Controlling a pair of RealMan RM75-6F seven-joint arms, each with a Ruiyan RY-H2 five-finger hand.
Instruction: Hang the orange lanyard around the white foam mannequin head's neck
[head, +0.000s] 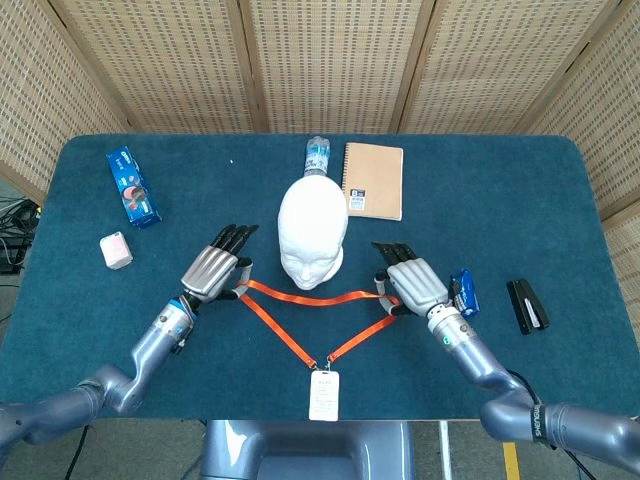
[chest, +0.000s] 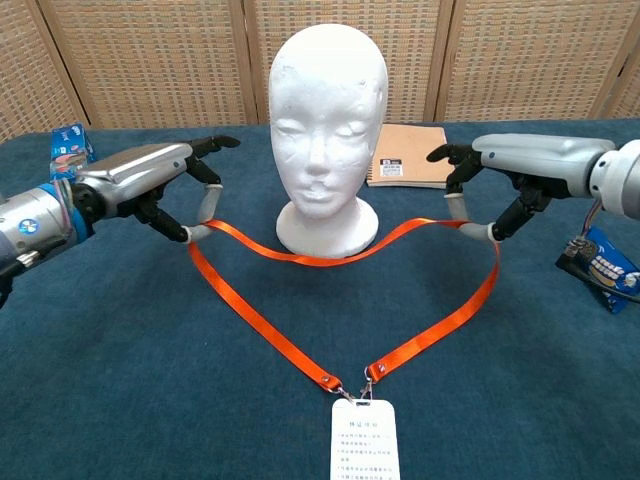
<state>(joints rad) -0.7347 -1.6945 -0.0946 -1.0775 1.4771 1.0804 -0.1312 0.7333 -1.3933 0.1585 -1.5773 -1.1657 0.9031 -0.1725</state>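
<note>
The white foam mannequin head (head: 313, 232) stands upright mid-table, facing me (chest: 328, 130). In front of its base the orange lanyard (chest: 320, 260) is stretched into a wide V, its top strap sagging just before the neck. The white badge (chest: 363, 450) lies at the near edge. My left hand (chest: 150, 180) (head: 212, 272) pinches the strap's left end, left of the head. My right hand (chest: 510, 165) (head: 412, 285) pinches the right end, right of the head. Both ends are lifted off the cloth.
A tan notebook (head: 373, 180) and a plastic bottle (head: 317, 155) lie behind the head. A blue packet (head: 132, 186) and a pink block (head: 116, 250) sit far left. Another blue packet (head: 464, 292) and a black stapler (head: 527, 305) lie right of my right hand.
</note>
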